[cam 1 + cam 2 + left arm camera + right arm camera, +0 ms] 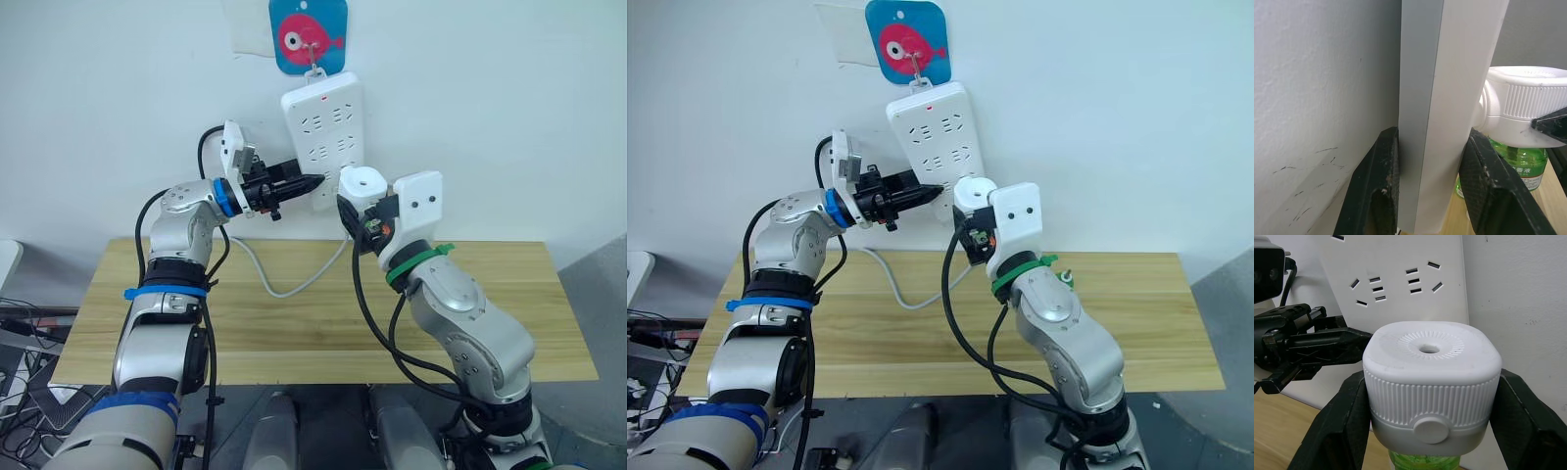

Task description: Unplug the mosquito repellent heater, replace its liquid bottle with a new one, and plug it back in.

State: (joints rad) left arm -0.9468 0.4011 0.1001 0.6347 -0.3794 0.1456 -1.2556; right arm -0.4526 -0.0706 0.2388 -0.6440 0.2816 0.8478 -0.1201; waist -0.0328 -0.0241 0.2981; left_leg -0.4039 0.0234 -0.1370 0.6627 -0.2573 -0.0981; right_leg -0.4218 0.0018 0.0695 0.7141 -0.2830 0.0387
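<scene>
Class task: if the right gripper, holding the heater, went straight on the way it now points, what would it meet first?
Probably the power strip on the wall: the right gripper faces it, clamped on the mosquito repellent heater.

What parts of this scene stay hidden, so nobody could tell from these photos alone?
- The heater's plug prongs: its own body hides them in the right wrist view, so plugged or unplugged can't be told.
- The green bottle: mostly covered by the heater and a finger in the left wrist view; liquid level unclear.
- The power strip's lower end: partly covered by the heater in the eye views.
</scene>
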